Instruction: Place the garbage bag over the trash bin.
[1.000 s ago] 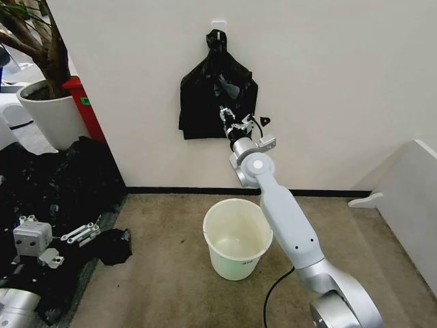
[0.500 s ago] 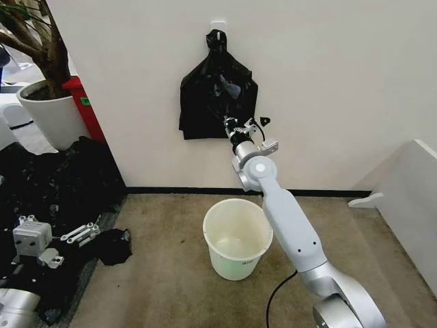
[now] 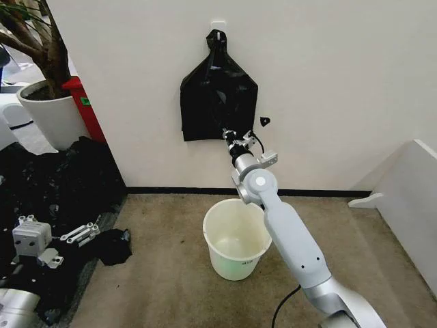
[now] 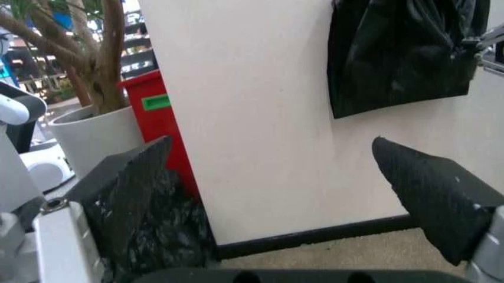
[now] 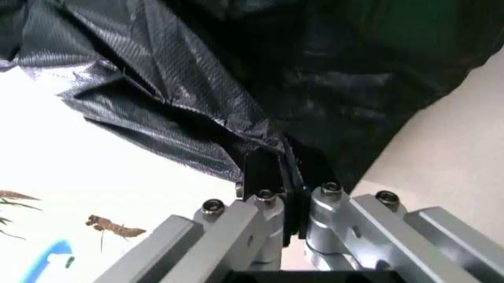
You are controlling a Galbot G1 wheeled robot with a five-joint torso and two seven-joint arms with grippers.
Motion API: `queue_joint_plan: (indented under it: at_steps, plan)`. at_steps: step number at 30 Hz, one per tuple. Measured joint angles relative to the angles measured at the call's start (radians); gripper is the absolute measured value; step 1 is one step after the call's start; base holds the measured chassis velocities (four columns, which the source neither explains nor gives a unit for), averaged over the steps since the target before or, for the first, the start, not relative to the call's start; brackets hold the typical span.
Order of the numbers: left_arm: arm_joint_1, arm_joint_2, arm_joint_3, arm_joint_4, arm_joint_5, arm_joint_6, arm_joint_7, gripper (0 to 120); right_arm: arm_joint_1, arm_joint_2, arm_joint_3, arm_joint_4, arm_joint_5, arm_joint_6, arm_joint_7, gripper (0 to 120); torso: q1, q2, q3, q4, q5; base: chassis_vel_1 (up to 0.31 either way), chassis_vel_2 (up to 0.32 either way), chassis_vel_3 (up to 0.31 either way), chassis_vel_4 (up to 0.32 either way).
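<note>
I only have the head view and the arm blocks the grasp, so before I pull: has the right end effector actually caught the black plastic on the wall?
Observer: Yes. In the right wrist view the right end effector is shut on a fold at the lower edge of the black plastic bundle.
Operator: One layer or several?
Observer: I cannot tell. The plastic bunches into wrinkled folds right at the fingers.
Operator: And the left end effector?
Observer: The left wrist view shows the left end effector open, with nothing between its fingers, facing the wall.
</note>
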Motion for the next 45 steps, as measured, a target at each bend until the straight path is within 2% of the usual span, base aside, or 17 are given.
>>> queue_joint_plan:
  at_steps: [10, 45]
  plan:
    - [-0.001, -0.001, 0.0, 0.0, 0.0, -0.001, 0.001, 100, -0.075, -0.005, -0.016, 0.052, -0.012, 0.011, 0.013, 0, 0.0, 0.0, 0.0, -0.0001, 0.0, 0.0, 0.0, 0.0, 0.0]
    - [-0.003, -0.009, 0.002, 0.0, 0.005, -0.009, 0.008, 100, -0.194, -0.016, -0.026, 0.117, -0.047, 0.018, 0.012, 0, 0.0, 0.0, 0.0, -0.0001, 0.0, 0.0, 0.0, 0.0, 0.0]
